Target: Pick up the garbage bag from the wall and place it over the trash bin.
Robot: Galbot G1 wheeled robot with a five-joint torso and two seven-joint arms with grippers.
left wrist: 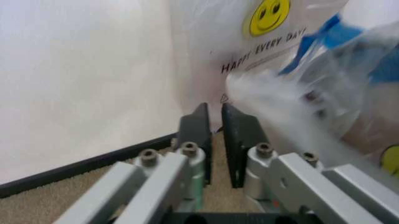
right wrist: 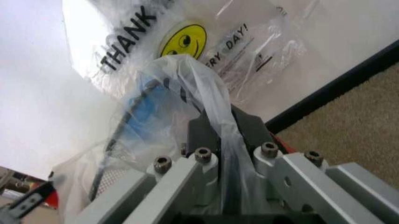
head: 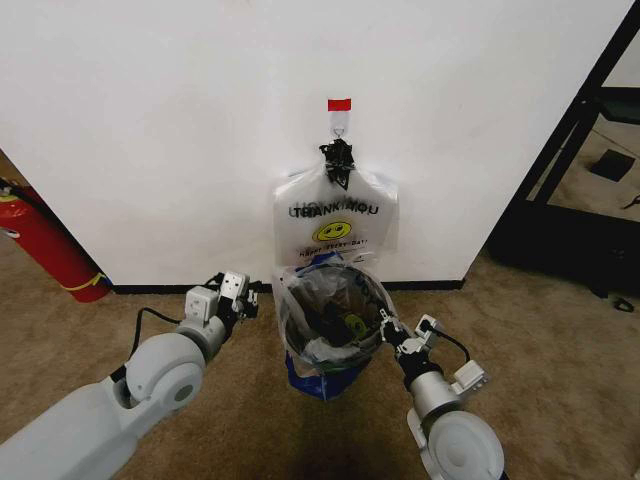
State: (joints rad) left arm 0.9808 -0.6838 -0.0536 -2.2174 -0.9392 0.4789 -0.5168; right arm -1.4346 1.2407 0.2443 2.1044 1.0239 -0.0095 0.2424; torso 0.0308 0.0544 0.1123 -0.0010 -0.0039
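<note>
The trash bin (head: 330, 305), a black mesh basket, stands on the carpet against the wall (head: 180, 120). The garbage bag (head: 292, 335), translucent with black print, is spread over the bin's rim and hangs down its front. My right gripper (head: 388, 325) is at the bin's right rim, shut on a strand of the bag (right wrist: 215, 107), which runs between its fingers (right wrist: 249, 128). My left gripper (head: 252, 298) is just left of the bin; its fingers (left wrist: 196, 128) stand close together with nothing between them, beside the crinkled bag (left wrist: 293, 102).
A flat bundle of smiley bags (head: 335, 215) hangs from a hook (head: 339, 128) under red tape (head: 340, 104), right behind the bin. A red fire extinguisher (head: 45, 245) stands at far left. A black shelf frame (head: 570, 150) stands at right. A black baseboard (head: 160, 289) runs along the wall.
</note>
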